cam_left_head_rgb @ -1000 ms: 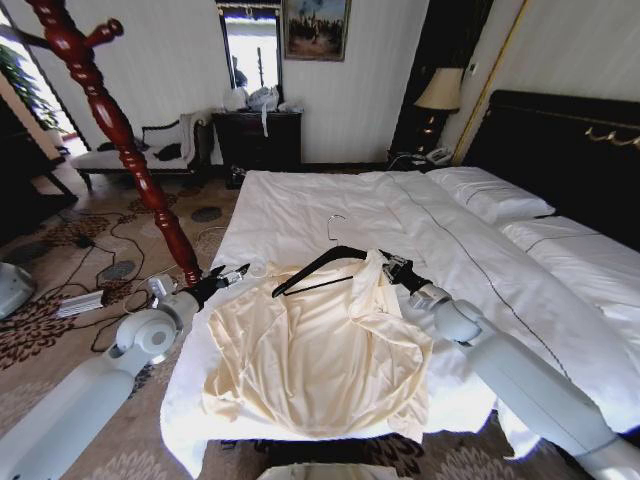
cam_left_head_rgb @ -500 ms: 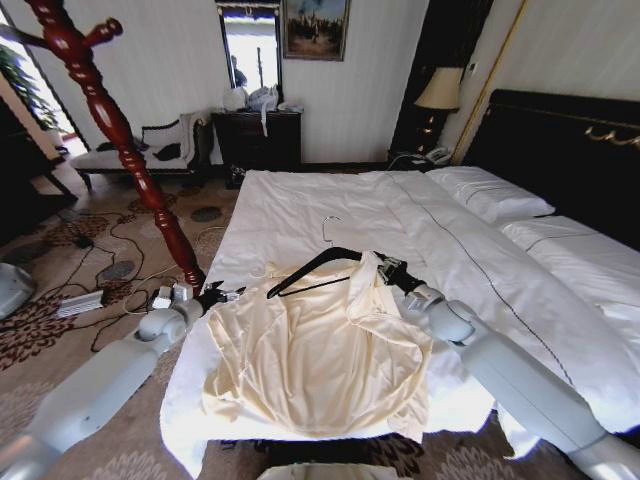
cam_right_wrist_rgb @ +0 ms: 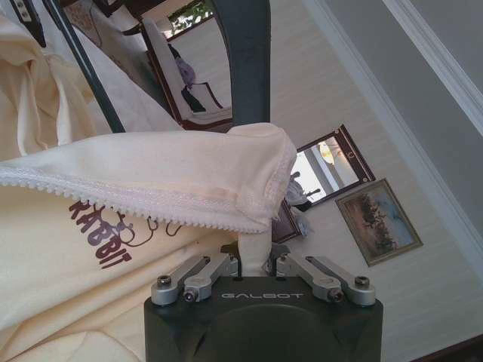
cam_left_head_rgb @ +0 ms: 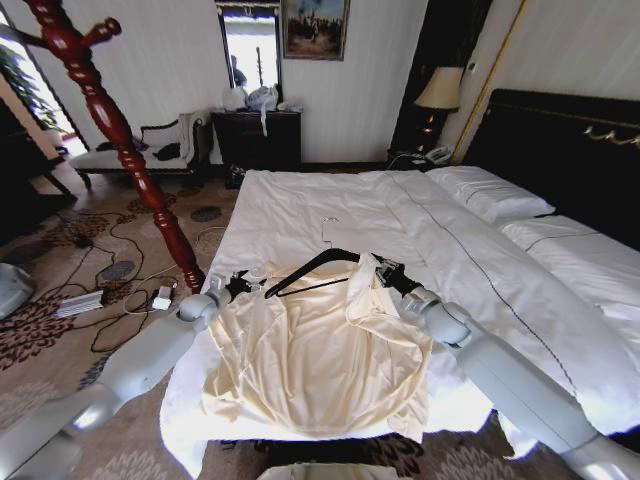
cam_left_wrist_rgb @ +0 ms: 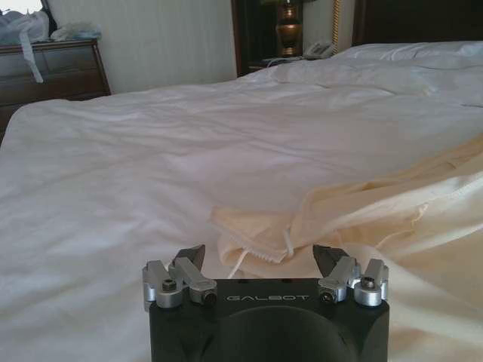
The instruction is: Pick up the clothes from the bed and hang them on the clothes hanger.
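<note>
The cream shirt (cam_left_head_rgb: 320, 350) is lying spread over the near end of the bed (cam_left_head_rgb: 330, 205), its collar end draped over the black clothes hanger (cam_left_head_rgb: 305, 270), which is held up above the bed by the right tool. The right tool (cam_left_head_rgb: 385, 270) is pinching the collar fabric together with the hanger's right end, its fingers pressed together on them. The left tool (cam_left_wrist_rgb: 266, 264) is hovering at the shirt's far left corner, its fingers spread on either side of the free collar corner without touching it.
</note>
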Controlling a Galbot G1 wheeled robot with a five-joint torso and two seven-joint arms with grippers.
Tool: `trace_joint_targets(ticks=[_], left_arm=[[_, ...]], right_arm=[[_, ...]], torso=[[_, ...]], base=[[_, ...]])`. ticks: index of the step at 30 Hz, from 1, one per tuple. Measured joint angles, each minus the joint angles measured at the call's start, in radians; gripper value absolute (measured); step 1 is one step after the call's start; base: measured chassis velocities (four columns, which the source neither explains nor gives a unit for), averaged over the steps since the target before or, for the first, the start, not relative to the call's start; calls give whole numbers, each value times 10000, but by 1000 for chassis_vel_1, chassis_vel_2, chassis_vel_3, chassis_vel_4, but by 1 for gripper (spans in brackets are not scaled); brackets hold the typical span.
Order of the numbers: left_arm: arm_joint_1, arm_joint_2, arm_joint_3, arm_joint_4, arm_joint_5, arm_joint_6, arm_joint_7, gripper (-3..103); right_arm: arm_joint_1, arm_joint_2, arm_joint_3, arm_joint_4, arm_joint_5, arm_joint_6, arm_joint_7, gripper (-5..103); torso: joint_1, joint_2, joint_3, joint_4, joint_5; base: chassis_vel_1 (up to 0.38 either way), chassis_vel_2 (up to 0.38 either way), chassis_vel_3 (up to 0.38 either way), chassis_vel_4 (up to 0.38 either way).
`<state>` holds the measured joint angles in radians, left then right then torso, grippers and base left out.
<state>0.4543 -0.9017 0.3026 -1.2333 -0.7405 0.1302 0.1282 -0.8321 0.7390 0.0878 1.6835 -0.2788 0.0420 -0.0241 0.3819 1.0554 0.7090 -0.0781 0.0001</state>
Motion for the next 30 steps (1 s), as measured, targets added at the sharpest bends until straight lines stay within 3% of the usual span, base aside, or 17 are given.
trace_joint_targets(ticks=[3, 9, 17, 24, 26, 29, 30], left_arm=[[-392, -322, 351, 457, 293, -80, 21, 71], [-697, -488, 559, 964, 611, -109, 40, 70], [-997, -974, 629, 1749, 1024, -467, 100, 57], [-1282, -1313, 916, 2360, 1482, -559, 218, 24], [-1296, -1338, 930, 2429, 1532, -576, 233, 24], [-1342, -1463, 950, 2637, 1598, -653, 282, 8], [-1342, -1463, 950, 2637, 1598, -653, 282, 8]], right_arm=[[72, 28, 2, -3, -14, -26, 0, 16], [45, 29, 22, 12, -14, -48, 20, 16], [1, -12, 66, 69, -2, -63, 55, 16], [0, -9, 106, 100, 15, -78, 94, 16], [-6, -7, 108, 103, 14, -79, 98, 16], [-73, 9, 121, 121, 3, -79, 113, 16], [-73, 9, 121, 121, 3, -79, 113, 16]], torso=[[0, 0, 0, 0, 0], [1, 1, 0, 2, 1], [1, 0, 0, -1, -1], [0, 0, -1, 3, -1], [0, 1, -1, 3, -1], [1, 0, -1, 2, -1], [1, 0, -1, 2, -1]], base=[[0, 0, 0, 0], [0, 0, 0, 0], [0, 0, 0, 0], [0, 0, 0, 0], [0, 0, 0, 0], [0, 0, 0, 0], [0, 0, 0, 0]])
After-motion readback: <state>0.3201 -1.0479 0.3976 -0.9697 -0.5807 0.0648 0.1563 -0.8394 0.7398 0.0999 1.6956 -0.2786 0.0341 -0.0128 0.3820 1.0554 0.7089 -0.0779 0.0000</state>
